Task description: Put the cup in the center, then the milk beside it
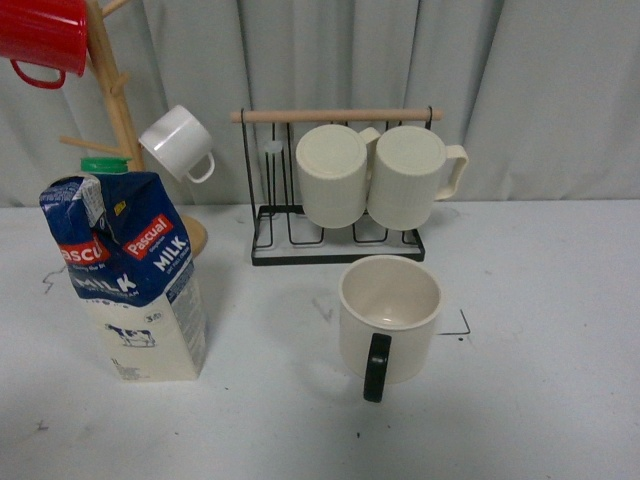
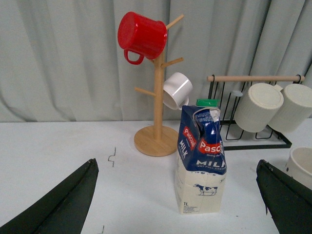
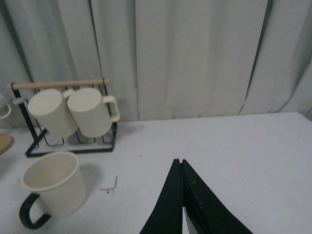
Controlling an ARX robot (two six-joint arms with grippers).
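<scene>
The cup (image 1: 390,315), wide and cream-white with a black handle facing the front, stands upright on the center (image 1: 452,322) patch, between small black corner marks. It also shows in the right wrist view, cup (image 3: 51,187), left of my shut right gripper (image 3: 178,162), which holds nothing. The milk (image 1: 130,280), a blue and cream carton with a green cap, stands upright at the table's left, well apart from the cup. In the left wrist view the milk (image 2: 201,161) stands ahead of my open left gripper (image 2: 176,162), between its spread fingers (image 2: 63,204). Neither arm shows in the front view.
A black wire rack (image 1: 338,250) with two ribbed cream mugs (image 1: 372,175) stands just behind the cup. A wooden mug tree (image 2: 157,102) behind the milk carries a red mug (image 2: 141,35) and a small white cup (image 2: 176,90). A grey curtain closes the back.
</scene>
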